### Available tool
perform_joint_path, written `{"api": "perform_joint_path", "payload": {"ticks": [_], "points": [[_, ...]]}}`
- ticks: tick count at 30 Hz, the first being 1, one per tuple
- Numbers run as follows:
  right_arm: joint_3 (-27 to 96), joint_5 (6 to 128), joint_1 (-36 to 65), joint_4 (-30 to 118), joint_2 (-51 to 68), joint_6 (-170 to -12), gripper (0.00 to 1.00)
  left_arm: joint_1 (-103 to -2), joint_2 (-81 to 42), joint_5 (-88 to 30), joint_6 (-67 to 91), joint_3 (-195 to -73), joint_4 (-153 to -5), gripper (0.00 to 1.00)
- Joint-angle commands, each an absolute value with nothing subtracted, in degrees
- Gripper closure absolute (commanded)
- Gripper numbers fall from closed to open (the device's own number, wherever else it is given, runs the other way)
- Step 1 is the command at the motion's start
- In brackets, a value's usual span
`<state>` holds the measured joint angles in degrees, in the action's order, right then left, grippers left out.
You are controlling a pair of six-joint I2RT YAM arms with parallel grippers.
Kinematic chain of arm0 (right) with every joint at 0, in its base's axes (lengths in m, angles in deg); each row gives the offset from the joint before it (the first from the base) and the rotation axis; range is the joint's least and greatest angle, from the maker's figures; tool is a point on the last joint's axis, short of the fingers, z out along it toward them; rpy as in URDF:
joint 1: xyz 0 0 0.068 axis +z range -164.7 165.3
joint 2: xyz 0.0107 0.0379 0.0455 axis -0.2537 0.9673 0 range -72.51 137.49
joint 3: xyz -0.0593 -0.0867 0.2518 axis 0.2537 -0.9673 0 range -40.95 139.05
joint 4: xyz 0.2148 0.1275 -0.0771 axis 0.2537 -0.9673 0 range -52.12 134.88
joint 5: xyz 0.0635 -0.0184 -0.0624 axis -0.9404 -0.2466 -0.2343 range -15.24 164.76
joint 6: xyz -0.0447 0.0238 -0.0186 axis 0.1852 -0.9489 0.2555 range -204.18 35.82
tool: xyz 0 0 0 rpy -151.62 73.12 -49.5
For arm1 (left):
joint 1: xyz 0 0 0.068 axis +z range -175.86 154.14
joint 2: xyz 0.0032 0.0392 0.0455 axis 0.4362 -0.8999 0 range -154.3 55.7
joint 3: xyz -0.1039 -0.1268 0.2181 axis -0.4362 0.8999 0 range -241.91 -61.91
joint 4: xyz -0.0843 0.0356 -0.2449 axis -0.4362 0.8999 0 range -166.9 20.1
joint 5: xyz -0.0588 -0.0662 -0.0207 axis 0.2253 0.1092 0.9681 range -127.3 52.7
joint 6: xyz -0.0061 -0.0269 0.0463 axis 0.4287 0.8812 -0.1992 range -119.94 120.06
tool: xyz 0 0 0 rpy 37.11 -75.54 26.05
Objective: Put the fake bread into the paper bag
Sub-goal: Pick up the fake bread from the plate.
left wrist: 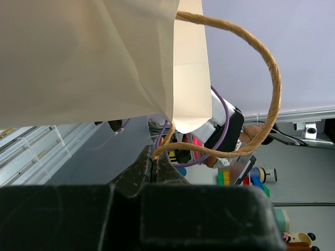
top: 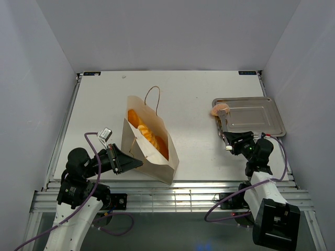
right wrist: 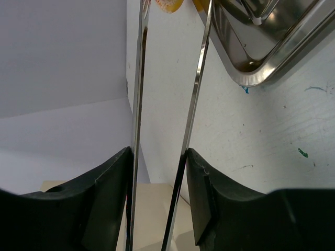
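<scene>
Bun between open tongs
The paper bag's (top: 149, 138) handle (left wrist: 272, 78) is pinched by the left hand (top: 137, 163); 1 pinkish bun (top: 220, 109) lies at the tray's (top: 261, 123) edge between open tongs (top: 222, 124) clamped in the right hand (top: 229, 140).

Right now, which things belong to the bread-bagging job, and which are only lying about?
For the job:
paper bag
orange pastries inside it
pinkish bun
metal tongs open around that bun

Lying about:
silver tray
coloured clutter off the table
</scene>
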<state>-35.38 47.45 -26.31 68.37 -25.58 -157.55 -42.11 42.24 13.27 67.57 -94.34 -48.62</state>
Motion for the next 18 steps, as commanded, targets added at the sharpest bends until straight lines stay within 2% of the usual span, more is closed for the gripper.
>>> {"api": "perform_joint_path", "payload": {"ticks": [1, 18], "points": [[-35.94, 46.37, -26.65, 75.55, -24.79, -158.36, 0.49, -42.21, 41.72, 13.32, 67.21, -96.01, -47.98, 1.0], [-37.08, 47.08, -26.56, 84.69, -19.96, -158.63, 0.5, -42.21, 41.99, 13.06, 67.21, -96.19, -47.28, 1.0]]}}
